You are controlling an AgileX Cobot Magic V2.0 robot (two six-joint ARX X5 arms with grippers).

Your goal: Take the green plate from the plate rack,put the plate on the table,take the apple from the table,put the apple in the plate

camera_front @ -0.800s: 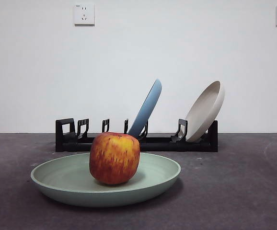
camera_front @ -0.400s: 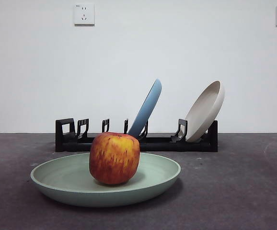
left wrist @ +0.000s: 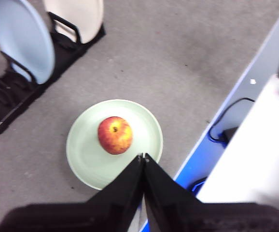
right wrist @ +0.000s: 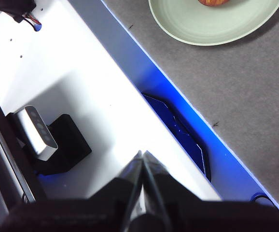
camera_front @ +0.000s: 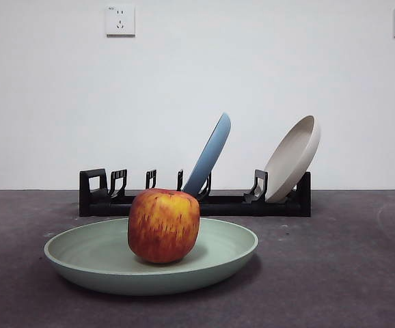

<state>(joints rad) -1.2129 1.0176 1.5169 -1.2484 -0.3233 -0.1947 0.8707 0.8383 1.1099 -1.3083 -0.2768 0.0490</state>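
- Change since the earlier front views: none visible; the apple (camera_front: pixel 163 225) and the green plate (camera_front: pixel 102 256) lie as before, and no arm enters the front view
- Apple: one, red with yellow-orange streaks, resting inside the green plate, a little off the plate's middle
- Green plate: one, lying flat on the counter (camera_front: pixel 348 273), in front of the plate rack (camera_front: pixel 252 203) and apart from it
- Plate rack: one, black, with upright dividers; it holds two plates, a blue plate (camera_front: pixel 211 154) and a beige plate (camera_front: pixel 293 158), both leaning on edge in separate slots; the slots at the other end of the rack hold nothing
- Left tool (left wrist: pixel 143 155): clenched on nothing, jaw tips touching, raised above the near rim of the green plate
- Right tool (right wrist: pixel 142 153): clenched on nothing, jaw tips touching, off the counter's edge over a white base (right wrist: pixel 81 87), well apart from the plate
- Wall: two white sockets (camera_front: pixel 119 20)
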